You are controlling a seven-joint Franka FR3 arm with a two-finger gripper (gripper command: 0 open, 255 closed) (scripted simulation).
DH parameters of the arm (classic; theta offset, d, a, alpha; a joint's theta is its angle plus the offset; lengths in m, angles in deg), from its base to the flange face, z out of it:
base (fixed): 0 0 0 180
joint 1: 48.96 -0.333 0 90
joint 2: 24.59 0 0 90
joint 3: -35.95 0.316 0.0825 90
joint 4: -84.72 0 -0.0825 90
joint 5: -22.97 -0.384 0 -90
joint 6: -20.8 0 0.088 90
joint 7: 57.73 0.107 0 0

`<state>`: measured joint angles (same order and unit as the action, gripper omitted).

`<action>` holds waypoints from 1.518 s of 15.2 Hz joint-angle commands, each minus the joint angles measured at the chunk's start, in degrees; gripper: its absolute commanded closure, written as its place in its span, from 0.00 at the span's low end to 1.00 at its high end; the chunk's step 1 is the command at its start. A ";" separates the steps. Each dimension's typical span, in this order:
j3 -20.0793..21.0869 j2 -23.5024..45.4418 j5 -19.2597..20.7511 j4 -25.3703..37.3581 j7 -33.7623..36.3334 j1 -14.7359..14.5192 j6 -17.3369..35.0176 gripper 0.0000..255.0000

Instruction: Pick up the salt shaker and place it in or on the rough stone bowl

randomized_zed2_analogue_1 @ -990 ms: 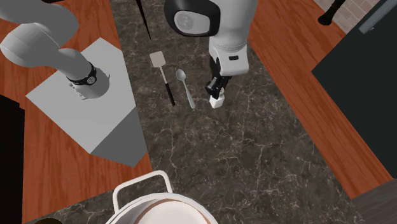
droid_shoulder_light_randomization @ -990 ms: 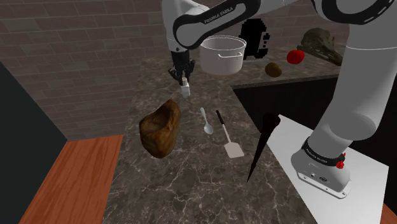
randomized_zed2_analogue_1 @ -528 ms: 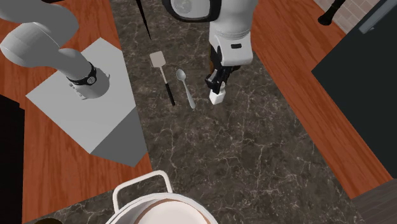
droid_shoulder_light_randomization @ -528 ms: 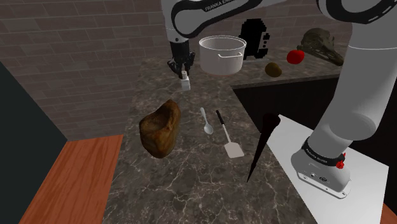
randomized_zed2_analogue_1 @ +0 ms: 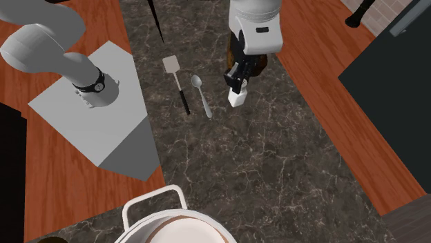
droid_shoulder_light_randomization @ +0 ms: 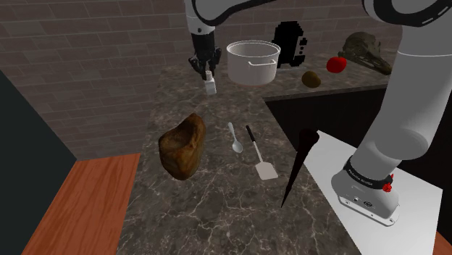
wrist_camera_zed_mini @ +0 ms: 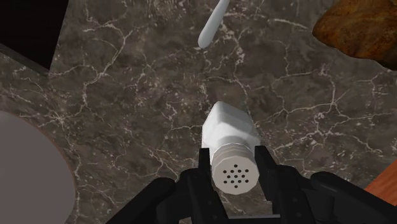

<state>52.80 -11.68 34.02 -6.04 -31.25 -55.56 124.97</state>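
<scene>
A small white salt shaker [wrist_camera_zed_mini: 230, 143] with a perforated cap hangs in the air above the dark marble counter, clasped at its cap by my black gripper [wrist_camera_zed_mini: 233, 167]. From the shoulder view the shaker [droid_shoulder_light_randomization: 210, 86] hangs under the gripper [droid_shoulder_light_randomization: 206, 72], up and behind the brown rough stone bowl [droid_shoulder_light_randomization: 184, 145]. From above, the shaker [randomized_zed2_analogue_1: 237, 97] sits below the hand [randomized_zed2_analogue_1: 240, 77] next to the spoon. The bowl's edge [wrist_camera_zed_mini: 360, 28] lies off to one side of the shaker in the wrist view.
A metal spoon [droid_shoulder_light_randomization: 235, 138] and a black-handled spatula [droid_shoulder_light_randomization: 258, 155] lie on the counter beside the bowl. A white pot [droid_shoulder_light_randomization: 253, 62] stands at the back. A dark sink recess [droid_shoulder_light_randomization: 326, 116] lies at the shoulder view's right, with a wooden surface [droid_shoulder_light_randomization: 83, 203] at lower left.
The gripper has lifted the shaker higher, mostly straight up. The bowl, spoon and spatula have stayed put.
</scene>
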 commanded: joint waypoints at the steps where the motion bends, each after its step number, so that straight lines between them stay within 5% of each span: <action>1: -0.01 -0.04 -0.08 1.50 -0.33 0.01 -1.53 1.00; 13: 0.21 1.18 0.08 12.36 -1.31 -0.71 -11.16 1.00; 23: 4.51 5.70 2.76 21.77 10.94 -10.52 -18.19 1.00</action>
<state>56.99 -7.04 36.31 13.49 -21.37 -64.97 108.17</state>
